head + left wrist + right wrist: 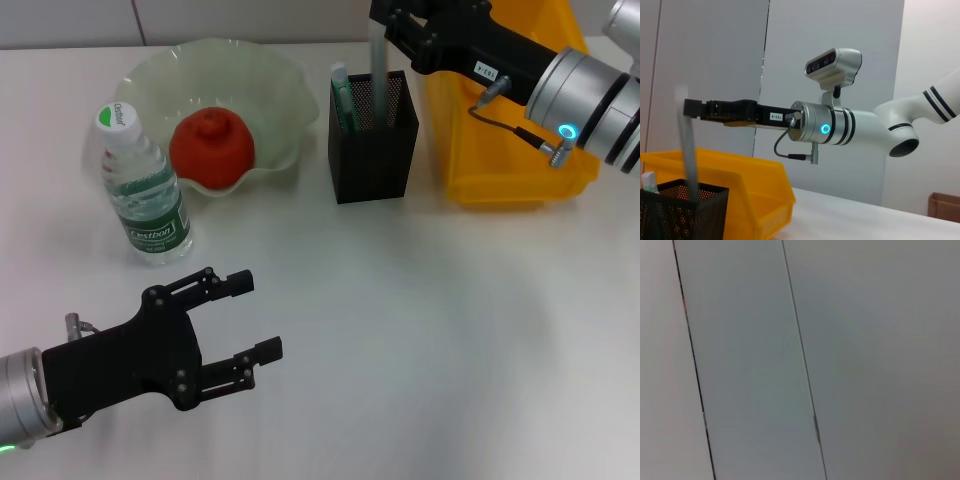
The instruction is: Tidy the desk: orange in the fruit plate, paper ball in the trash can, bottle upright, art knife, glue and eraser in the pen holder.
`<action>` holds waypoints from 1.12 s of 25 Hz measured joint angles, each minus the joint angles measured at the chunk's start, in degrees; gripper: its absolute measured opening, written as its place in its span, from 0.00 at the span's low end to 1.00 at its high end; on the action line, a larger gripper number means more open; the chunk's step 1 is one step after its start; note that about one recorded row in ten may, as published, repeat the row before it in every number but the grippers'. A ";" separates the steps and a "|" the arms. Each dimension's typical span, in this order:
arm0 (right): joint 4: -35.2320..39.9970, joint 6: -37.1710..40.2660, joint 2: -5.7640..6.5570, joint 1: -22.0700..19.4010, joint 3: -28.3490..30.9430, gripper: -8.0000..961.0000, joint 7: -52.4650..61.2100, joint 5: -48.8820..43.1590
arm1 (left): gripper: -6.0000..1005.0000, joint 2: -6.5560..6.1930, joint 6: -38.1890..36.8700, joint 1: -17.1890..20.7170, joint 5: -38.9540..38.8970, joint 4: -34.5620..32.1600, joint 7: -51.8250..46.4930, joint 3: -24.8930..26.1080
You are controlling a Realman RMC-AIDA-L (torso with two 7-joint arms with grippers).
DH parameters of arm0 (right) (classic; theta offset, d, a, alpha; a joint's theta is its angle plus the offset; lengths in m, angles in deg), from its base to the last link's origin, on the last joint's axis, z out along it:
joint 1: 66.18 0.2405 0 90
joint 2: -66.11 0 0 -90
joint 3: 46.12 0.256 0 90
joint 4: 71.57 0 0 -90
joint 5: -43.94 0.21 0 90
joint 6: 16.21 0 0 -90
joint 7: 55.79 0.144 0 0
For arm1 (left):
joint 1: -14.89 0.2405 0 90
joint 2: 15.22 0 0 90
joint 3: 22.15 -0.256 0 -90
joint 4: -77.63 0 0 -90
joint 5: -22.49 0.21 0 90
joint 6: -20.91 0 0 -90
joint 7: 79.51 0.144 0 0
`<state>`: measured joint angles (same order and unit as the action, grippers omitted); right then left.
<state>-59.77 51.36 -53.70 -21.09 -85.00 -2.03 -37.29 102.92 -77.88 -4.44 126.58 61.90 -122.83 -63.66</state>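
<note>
The orange lies in the fruit plate at the back left. The bottle stands upright in front of the plate. The pen holder stands at the back centre, with the art knife upright in it. My right gripper is above the holder, opening to let go of the top of the glue, whose lower end is inside the holder. In the left wrist view, the glue reaches from that gripper into the holder. My left gripper is open and empty near the front left. The eraser and paper ball are out of view.
The yellow trash can stands right of the pen holder, under my right arm, and shows in the left wrist view. The white table stretches across the front and right. The right wrist view shows only wall panels.
</note>
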 joint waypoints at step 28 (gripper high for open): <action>4.72 19.67 0.58 -8.46 -0.38 0.81 5.40 0.77 | 0.77 -0.11 -0.19 0.07 0.06 0.00 -0.42 -0.33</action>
<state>-55.05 71.04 -53.12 -29.55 -85.39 3.36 -36.52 102.81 -78.07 -4.37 126.63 61.90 -123.26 -63.99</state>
